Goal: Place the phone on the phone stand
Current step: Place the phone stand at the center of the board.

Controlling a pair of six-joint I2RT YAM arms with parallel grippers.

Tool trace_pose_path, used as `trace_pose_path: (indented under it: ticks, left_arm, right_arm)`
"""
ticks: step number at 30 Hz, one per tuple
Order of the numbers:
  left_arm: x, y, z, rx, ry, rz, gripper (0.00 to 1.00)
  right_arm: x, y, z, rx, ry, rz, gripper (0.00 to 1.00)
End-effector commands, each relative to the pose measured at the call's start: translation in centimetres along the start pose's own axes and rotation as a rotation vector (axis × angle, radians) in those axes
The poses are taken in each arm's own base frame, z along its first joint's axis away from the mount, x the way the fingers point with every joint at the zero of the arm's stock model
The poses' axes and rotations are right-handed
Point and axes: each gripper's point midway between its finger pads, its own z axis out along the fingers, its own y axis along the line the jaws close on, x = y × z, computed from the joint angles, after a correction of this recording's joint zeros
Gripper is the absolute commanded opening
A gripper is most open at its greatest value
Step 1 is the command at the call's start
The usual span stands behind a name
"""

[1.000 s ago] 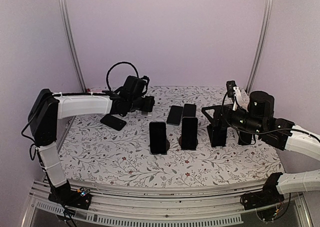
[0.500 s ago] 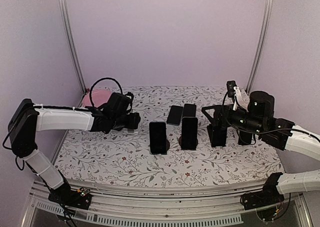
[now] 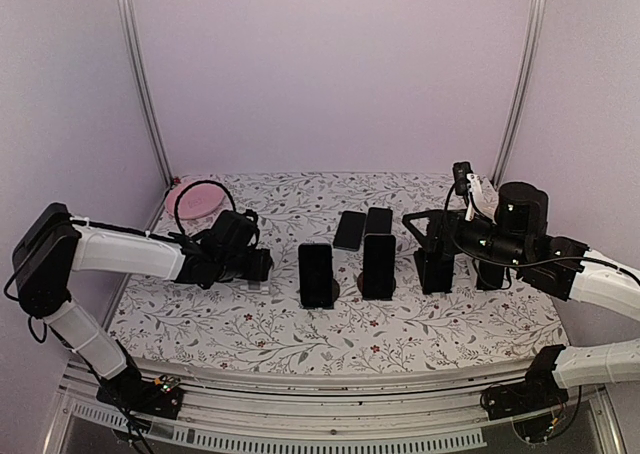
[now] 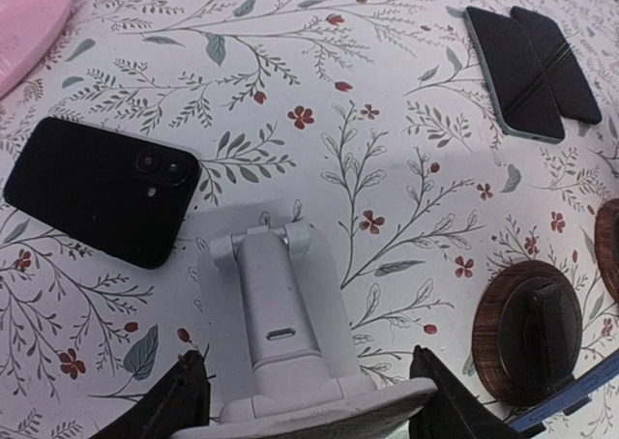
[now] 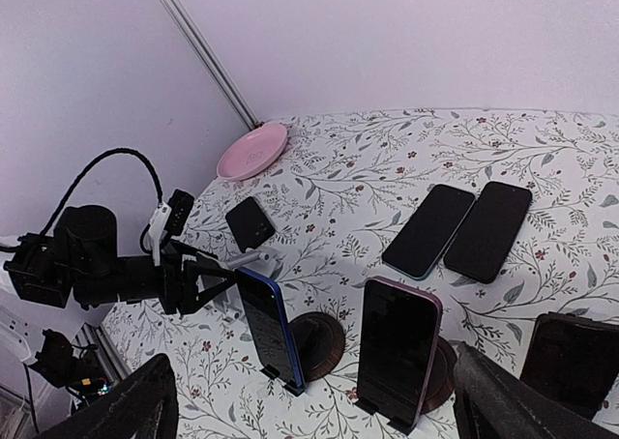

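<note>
Cloth [image 4: 387, 168] printed with leafy sprigs and small red flowers lies under everything. On it we see the black phone [image 4: 102, 190] lying flat, back up, 2 round lenses showing, just beside the white stand [image 4: 280, 313] but not on it. The left gripper [image 4: 309, 400] clamps that stand's smooth plastic plate, 1 dark finger at each side. The right gripper [image 5: 311, 391] hangs spread wide, holding nothing, facing 2 glossy upright phones [image 5: 397, 347] on round wooden bases [image 5: 319, 342]. 2 flat phones [image 5: 455, 228] lie side by side beyond, and a pink dish [image 5: 251, 151] sits at the far corner.
</note>
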Motion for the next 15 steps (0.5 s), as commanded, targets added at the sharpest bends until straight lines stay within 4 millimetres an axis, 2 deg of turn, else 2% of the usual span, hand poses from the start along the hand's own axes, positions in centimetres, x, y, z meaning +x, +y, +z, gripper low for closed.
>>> trace_pose_path:
  ticks: [1, 6, 15]
  left_arm:
    - [-1.0, -0.7, -0.2, 0.019, -0.060, -0.045, 0.43]
    - [-0.1, -0.8, 0.2, 0.011, -0.044, -0.039, 0.45]
    - [0.8, -1.3, 0.6, 0.014, -0.027, -0.042, 0.56]
  right_arm:
    - [-0.2, -0.2, 0.0, 0.003, -0.013, 0.014, 0.99]
    - [0.0, -0.2, 0.1, 0.004, -0.007, 0.019, 0.99]
    - [0.1, -0.4, 0.0, 0.011, -0.002, 0.028, 0.99]
